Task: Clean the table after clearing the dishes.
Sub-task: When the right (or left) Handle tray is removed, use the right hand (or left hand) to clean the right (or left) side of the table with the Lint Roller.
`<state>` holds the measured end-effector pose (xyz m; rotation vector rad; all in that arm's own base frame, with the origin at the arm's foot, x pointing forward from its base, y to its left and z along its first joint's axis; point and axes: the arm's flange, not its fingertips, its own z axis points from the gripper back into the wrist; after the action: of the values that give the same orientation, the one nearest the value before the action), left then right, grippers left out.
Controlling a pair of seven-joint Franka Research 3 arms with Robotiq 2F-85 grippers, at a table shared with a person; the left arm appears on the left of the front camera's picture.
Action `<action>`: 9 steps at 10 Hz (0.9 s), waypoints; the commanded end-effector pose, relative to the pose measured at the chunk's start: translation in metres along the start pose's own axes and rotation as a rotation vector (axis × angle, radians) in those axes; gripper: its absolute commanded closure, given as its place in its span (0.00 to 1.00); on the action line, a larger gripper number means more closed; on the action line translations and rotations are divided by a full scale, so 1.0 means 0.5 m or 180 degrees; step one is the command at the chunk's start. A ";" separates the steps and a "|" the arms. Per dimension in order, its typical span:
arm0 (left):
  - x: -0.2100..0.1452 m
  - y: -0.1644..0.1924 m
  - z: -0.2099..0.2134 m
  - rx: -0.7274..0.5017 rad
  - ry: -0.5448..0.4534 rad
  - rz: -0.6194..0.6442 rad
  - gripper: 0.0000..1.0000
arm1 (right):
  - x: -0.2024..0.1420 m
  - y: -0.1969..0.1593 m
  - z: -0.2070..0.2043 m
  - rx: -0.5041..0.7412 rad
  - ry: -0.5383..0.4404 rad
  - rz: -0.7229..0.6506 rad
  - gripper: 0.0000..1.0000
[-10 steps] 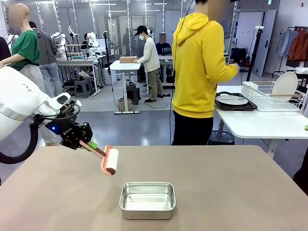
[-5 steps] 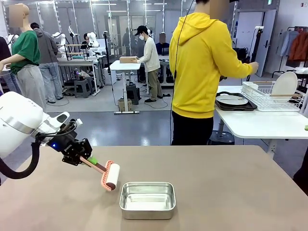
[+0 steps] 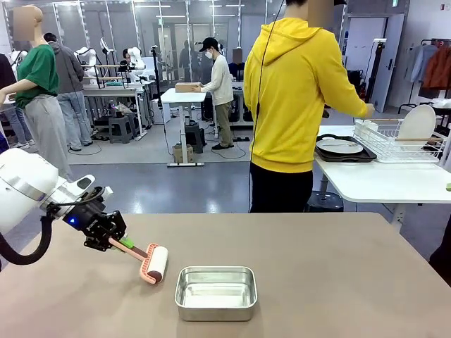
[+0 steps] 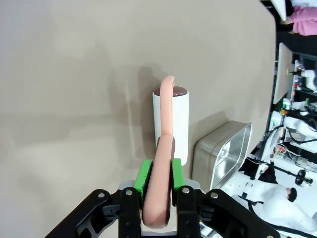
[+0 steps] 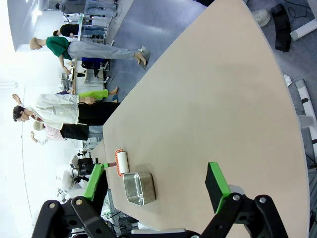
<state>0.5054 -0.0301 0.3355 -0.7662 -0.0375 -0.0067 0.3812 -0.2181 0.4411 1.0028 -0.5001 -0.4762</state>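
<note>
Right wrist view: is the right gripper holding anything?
No: the right gripper stands open, with nothing between its green pads, just the table and the metal tray beyond.

floor: grey and glossy [image 3: 183, 186] ahead of me, catching the lamps' glare
light: strip lamps [image 3: 151, 5] overhead, bright and even
walls: glass panels in metal frames [image 3: 169, 42] at the far end of my view
to my right: a white table [image 3: 380, 184] carrying a wire rack [image 3: 402, 141]; past it, hanging clothes [image 3: 438, 67]
far middle: a small white table [image 3: 176, 98] with a cardboard box [image 3: 187, 87] on top
far left: a grey workbench [image 3: 113, 92], dark stools [image 3: 121, 128] beside it
</note>
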 end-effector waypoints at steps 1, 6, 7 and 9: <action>0.024 0.063 -0.010 0.0219 0.0068 0.0212 0.78 | -0.004 0.002 0.005 -0.0023 0.0029 0.0020 0.00; -0.033 0.086 0.094 0.0686 -0.0027 0.0331 0.78 | -0.004 0.002 0.005 -0.0023 0.0029 0.0020 0.00; -0.048 0.097 0.119 0.0904 -0.0043 0.0422 0.78 | -0.004 0.002 0.005 -0.0023 0.0029 0.0020 0.00; -0.067 0.093 0.165 0.1144 -0.0097 0.0474 0.78 | -0.004 0.002 0.005 -0.0023 0.0029 0.0020 0.00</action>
<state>0.4891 0.0501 0.3738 -0.5407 -0.0437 0.1109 0.3811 -0.2182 0.4412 1.0028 -0.5004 -0.4764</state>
